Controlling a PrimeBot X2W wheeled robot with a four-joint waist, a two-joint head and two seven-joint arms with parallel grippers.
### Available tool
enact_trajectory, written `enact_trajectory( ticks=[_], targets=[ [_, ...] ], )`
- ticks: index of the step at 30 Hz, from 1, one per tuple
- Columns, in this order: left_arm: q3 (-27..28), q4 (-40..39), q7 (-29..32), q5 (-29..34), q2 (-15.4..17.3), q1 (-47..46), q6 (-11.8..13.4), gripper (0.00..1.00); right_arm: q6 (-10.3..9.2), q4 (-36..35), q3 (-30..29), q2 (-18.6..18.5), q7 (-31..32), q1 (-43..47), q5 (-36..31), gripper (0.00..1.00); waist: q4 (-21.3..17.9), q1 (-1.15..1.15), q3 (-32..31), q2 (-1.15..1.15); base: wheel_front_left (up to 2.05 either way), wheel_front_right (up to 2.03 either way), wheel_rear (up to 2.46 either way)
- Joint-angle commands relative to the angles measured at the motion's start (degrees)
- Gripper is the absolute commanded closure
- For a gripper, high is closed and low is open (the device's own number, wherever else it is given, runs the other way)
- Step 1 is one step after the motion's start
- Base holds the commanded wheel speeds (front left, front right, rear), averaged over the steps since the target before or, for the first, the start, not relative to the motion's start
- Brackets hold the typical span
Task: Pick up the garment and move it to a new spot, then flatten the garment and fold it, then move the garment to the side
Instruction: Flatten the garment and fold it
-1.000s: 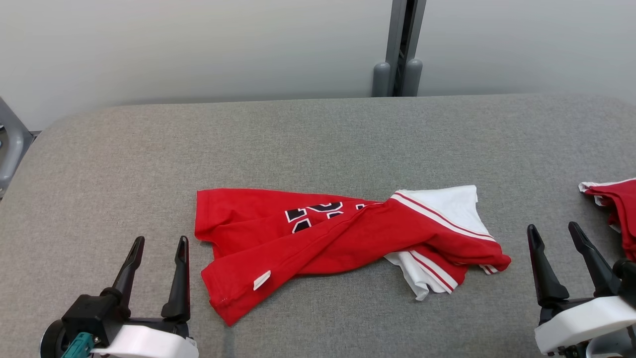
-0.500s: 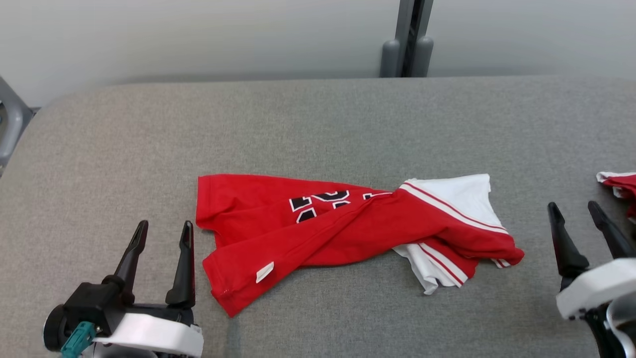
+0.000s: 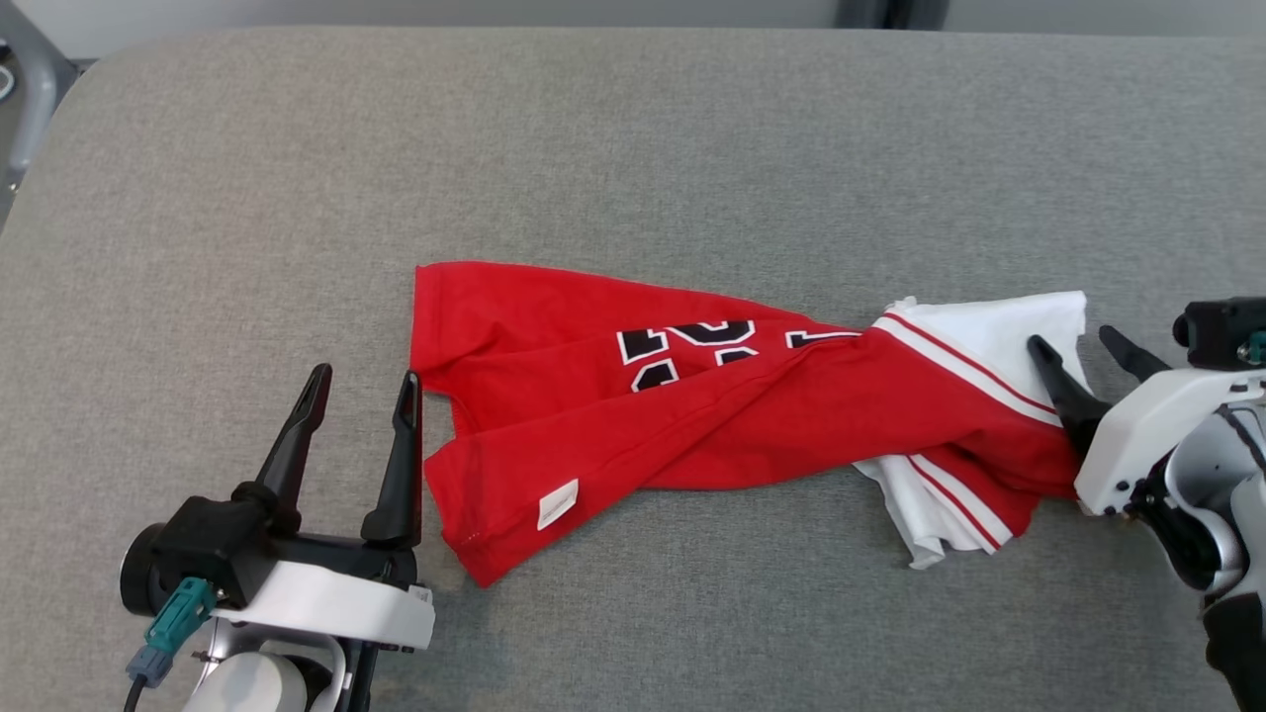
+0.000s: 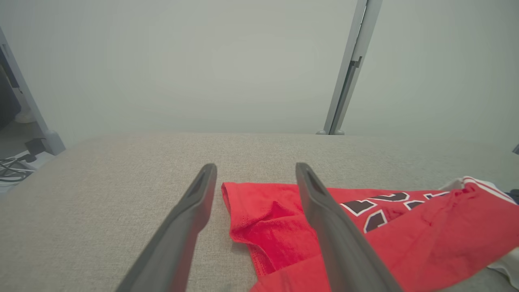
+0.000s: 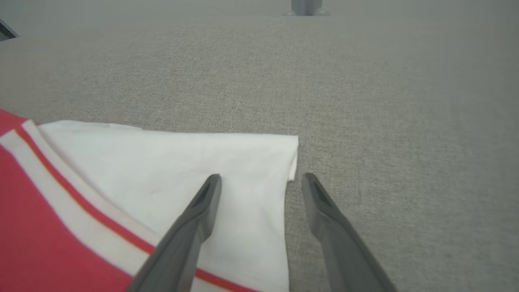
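Note:
The garment [image 3: 712, 425] lies crumpled and twisted across the middle of the grey table, red with black white-outlined print [image 3: 692, 351], white sleeves [image 3: 999, 331] at its right end and a small white label [image 3: 558, 503] near its front left corner. My left gripper [image 3: 364, 388] is open just left of the red hem [image 4: 259, 219], one finger over the cloth's edge in the left wrist view. My right gripper [image 3: 1076, 348] is open at the white sleeve's [image 5: 182, 162] right edge, one finger over the sleeve, the other over bare table.
The grey fabric-covered table [image 3: 633, 148] stretches wide around the garment. A grey post [image 4: 348, 69] stands behind the far edge against a pale wall. A grey frame leg [image 3: 30, 89] shows at the far left corner.
The head camera has tilted down and nearer, shifting the whole picture. My right gripper has come in to the sleeve's right edge; my left sits closer to the red hem.

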Motion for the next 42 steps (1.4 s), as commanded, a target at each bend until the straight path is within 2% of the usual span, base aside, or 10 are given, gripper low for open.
enact_trajectory(
  ticks=[1,7,8,10,21,29,39,40,41,42],
  targets=[
    [0.17,0.18,-0.45,0.34,0.11,-1.11,-0.37,0.00,-0.02,0.72,0.26,-0.68,0.01,-1.00,0.68,0.00,0.81,0.00,0.82,0.00,0.00,0.00,0.00],
    [-0.23,2.05,-1.10,0.30,-0.76,-2.52,-1.17,0.00,-0.02,7.62,5.49,-1.93,3.37,-5.72,4.45,0.08,1.52,0.00,1.12,0.00,0.00,0.00,0.00],
    [-0.24,2.35,-1.21,0.27,-0.84,-2.67,-1.29,0.00,-0.02,8.00,6.48,-2.19,3.86,-6.17,5.24,0.56,1.60,0.00,1.07,0.00,0.00,0.00,0.00],
    [-0.23,2.77,-1.45,0.18,-1.00,-2.99,-1.43,0.00,-0.02,8.05,8.10,-2.84,4.25,-7.19,7.08,1.00,1.68,0.00,0.96,0.00,0.00,0.00,0.00],
    [0.64,3.70,-2.07,-0.05,-1.10,-2.35,-1.52,0.00,-0.03,-1.74,14.59,-7.50,-5.73,-10.91,6.50,1.00,-0.20,0.00,-0.36,0.00,0.00,0.00,0.00],
    [1.28,3.02,-2.32,-0.38,-0.64,-0.94,-0.85,0.00,-0.03,-18.56,18.31,-10.30,-7.13,1.18,-2.84,1.00,-2.30,0.00,-1.17,0.00,0.00,0.00,0.00],
    [1.67,2.39,-1.85,-0.95,-0.08,-0.43,-0.53,0.00,-0.03,-26.40,14.21,-5.01,-4.11,18.14,-6.32,1.00,-4.05,0.00,-1.78,0.00,0.00,0.00,0.00],
    [1.56,2.43,-1.68,-1.00,0.08,-0.43,-0.59,0.00,-0.02,-25.97,13.08,-3.40,-3.94,19.56,-6.72,0.57,-4.18,0.00,-2.06,0.00,0.00,0.00,0.00],
    [1.47,2.44,-1.59,-0.93,0.14,-0.47,-0.61,0.00,-0.02,-25.99,12.48,-2.42,-4.42,20.09,-6.76,0.00,-4.20,0.00,-2.22,0.00,0.00,0.00,0.00],
    [1.39,2.51,-1.67,-0.86,0.20,-0.43,-0.58,0.00,-0.02,-26.06,12.05,-1.64,-4.66,20.71,-6.78,0.00,-4.24,0.00,-2.52,0.00,0.00,0.00,0.00]
  ],
)
